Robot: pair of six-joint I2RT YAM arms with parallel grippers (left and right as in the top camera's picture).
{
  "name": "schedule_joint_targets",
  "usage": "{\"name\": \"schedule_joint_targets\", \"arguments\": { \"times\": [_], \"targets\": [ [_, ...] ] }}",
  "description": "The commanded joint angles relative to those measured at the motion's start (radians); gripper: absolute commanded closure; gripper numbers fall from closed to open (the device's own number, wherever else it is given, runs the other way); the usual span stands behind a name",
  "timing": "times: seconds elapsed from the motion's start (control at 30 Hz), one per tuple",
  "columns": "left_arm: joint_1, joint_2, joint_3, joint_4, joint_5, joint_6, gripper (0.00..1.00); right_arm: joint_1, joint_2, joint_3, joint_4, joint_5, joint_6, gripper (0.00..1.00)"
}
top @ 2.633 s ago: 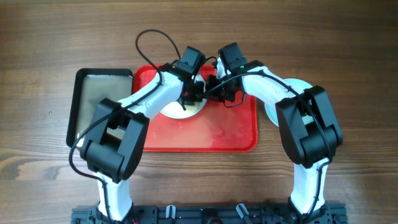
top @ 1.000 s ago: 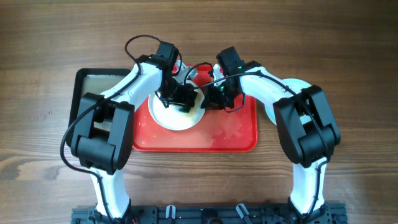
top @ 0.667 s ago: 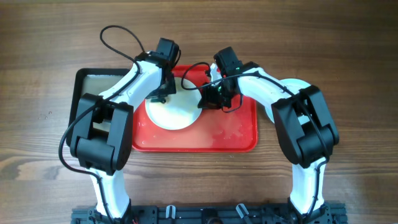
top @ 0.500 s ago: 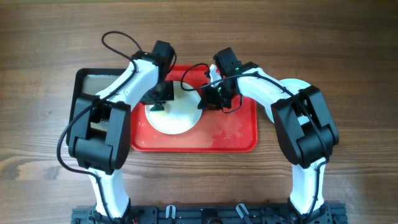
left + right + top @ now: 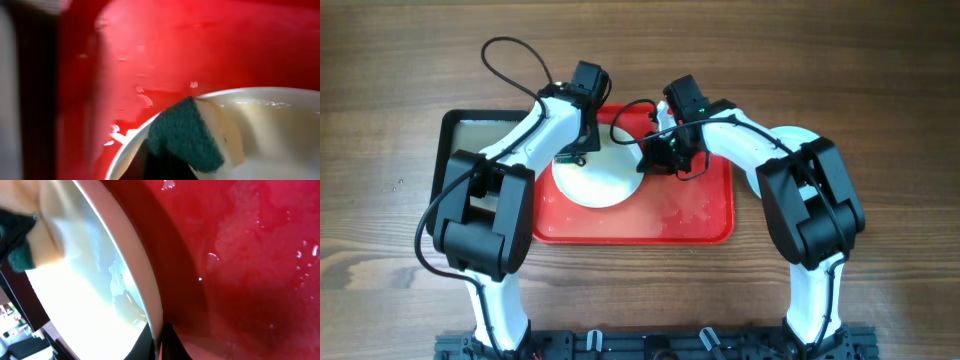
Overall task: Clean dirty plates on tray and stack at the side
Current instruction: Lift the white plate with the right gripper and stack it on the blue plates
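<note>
Mid-scrub — left jaws pinch a sponge [image 5: 185, 132] on the plate [image 5: 605, 185], right jaws pinch its rim; next likely calls for wiping toward the counter's [image 5: 400, 60] near edge.

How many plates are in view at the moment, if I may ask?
2. A white plate lies on the red tray; a pale plate sits right of it, half hidden under the right arm, possibly stacked.

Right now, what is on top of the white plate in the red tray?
A green-faced sponge, held in the left claw, sits at its rim, and foam lies on its face. The arms hide the upper edge of the plate from overhead; the tray under it is covered.
</note>
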Motion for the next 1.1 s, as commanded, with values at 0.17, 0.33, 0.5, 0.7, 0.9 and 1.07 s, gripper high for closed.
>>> {"name": "schedule_joint_targets", "arguments": {
  "times": [0.17, 0.33, 0.5, 0.7, 0.9, 1.07],
  "targets": [
    [0.138, -0.050, 0.377, -0.360, 0.180, -0.036, 0.96, -0.006, -0.097, -0.006, -0.042, 0.195, -0.050, 0.96],
    [0.269, -0.066, 0.369, -0.401, 0.225, -0.036, 0.96, 0.065, -0.364, -0.006, -0.122, 0.676, -0.156, 0.96],
    [0.285, -0.066, 0.369, -0.400, 0.224, -0.036, 0.96, 0.261, -0.457, -0.006, -0.178, 1.202, -0.180, 0.95],
    [0.285, -0.066, 0.369, -0.396, 0.224, -0.036, 0.96, 0.510, -0.457, -0.006, -0.219, 1.733, -0.180, 0.96],
    [0.285, -0.066, 0.369, -0.396, 0.224, -0.036, 0.96, 0.607, -0.457, -0.006, -0.217, 1.975, -0.251, 0.96],
    [0.285, -0.066, 0.369, -0.396, 0.224, -0.036, 0.96, 0.610, -0.457, -0.006, -0.213, 2.084, -0.259, 0.96]
  ]
}}
